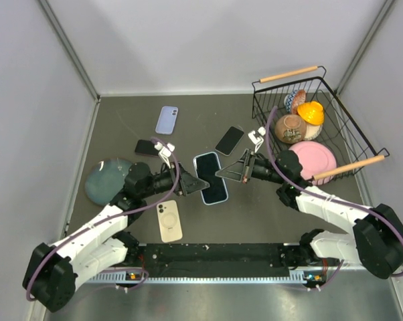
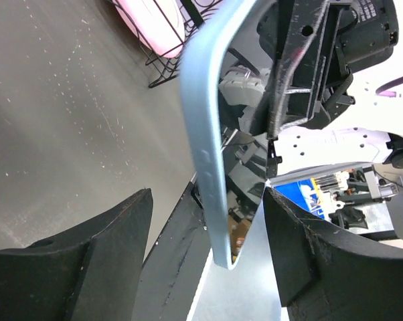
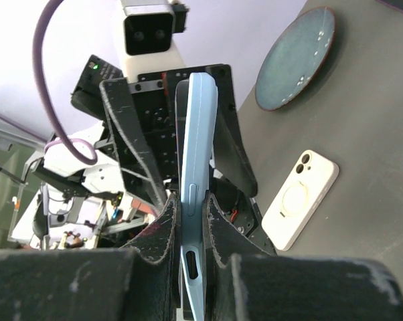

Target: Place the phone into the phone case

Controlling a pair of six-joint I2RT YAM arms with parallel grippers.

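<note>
The light-blue phone case [image 3: 199, 134] is held off the table at mid-table, with the dark-screened phone [image 1: 211, 176] lying in it. How fully the phone sits in the case I cannot tell. My right gripper [image 3: 192, 208] is shut on the case's long side by the side buttons, a pad on each face. From the opposite side, my left gripper [image 2: 208, 195] stands open astride the case's other long side. There is a gap on both sides of it. The glossy screen [image 2: 245, 157] reflects the arms. From above, the left gripper [image 1: 191, 183] and right gripper [image 1: 228, 173] flank the case.
A cream case [image 1: 169, 221] lies near the left arm and a lilac case [image 1: 166, 120] lies farther back. Two black phones [image 1: 229, 140] [image 1: 146, 148] and a blue plate [image 1: 108, 179] rest on the table. A wire basket [image 1: 335, 100] at the back right holds bowls and a pink plate [image 1: 313, 159].
</note>
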